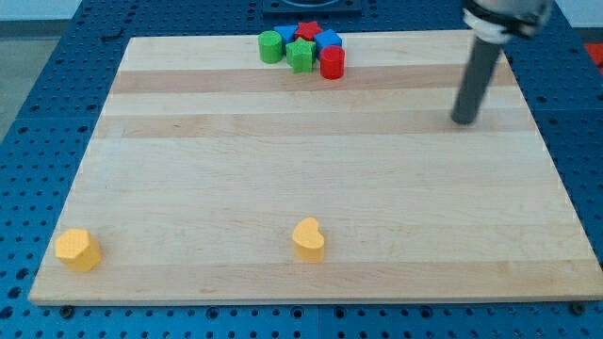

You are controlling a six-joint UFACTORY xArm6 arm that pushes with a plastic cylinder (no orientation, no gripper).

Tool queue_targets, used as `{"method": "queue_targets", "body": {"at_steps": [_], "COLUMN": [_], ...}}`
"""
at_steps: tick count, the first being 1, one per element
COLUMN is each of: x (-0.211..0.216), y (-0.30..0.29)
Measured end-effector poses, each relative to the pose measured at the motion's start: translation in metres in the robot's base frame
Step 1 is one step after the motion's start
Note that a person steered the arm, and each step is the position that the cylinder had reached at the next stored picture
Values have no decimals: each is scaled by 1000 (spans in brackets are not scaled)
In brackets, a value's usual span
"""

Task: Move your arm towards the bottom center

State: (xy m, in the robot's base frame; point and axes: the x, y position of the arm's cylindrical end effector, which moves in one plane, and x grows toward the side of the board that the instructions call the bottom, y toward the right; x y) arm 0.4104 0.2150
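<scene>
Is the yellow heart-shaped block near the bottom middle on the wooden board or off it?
On it: the yellow heart-shaped block rests wholly on the wooden board, just above its bottom edge.

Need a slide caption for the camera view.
My tip at the wooden board's upper right, clear of the top block cluster and two yellow blocks.

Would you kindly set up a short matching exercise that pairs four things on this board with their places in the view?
Things:
1. my tip
2. yellow heart block
3. yellow block
4. green cylinder block

Places:
A. bottom left corner
B. upper right
C. top centre, left end of the cluster
D. bottom centre

Pairs: 1-B, 2-D, 3-A, 4-C
</scene>
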Motion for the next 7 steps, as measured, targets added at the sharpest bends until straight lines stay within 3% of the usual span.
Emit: {"method": "queue_targets", "body": {"at_steps": [1,2,7], "x": [55,78,103], "y": [27,29,43]}}
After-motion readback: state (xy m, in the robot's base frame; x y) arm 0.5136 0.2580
